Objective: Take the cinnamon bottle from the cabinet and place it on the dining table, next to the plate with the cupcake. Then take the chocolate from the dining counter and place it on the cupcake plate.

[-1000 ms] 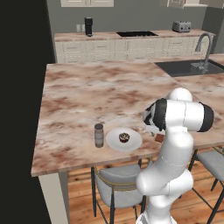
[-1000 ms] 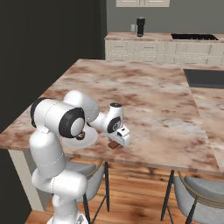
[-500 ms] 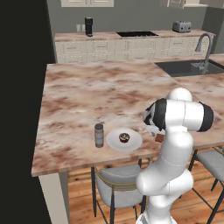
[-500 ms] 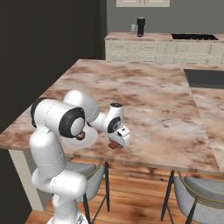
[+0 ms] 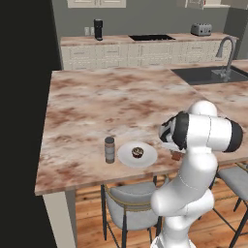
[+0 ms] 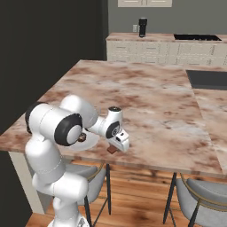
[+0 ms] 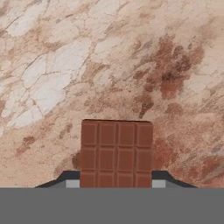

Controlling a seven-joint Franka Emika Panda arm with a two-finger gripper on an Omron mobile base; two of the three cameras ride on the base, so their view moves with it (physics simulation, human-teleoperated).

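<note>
Nearest, the gripper is closed on the chocolate, a flat brown segmented bar low over the bench near its front edge. Beside it toward the bench's dark-wall end, the white plate carries the cupcake, with the cinnamon bottle upright just beyond the plate. From the right base camera the arm's elbow screens most of the plate. Grey stools stand under the front edge. Farther off lie a sink and a back counter.

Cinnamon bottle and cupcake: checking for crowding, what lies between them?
Nothing but the plate's white rim between the cinnamon bottle and cupcake, in the left base view.
</note>
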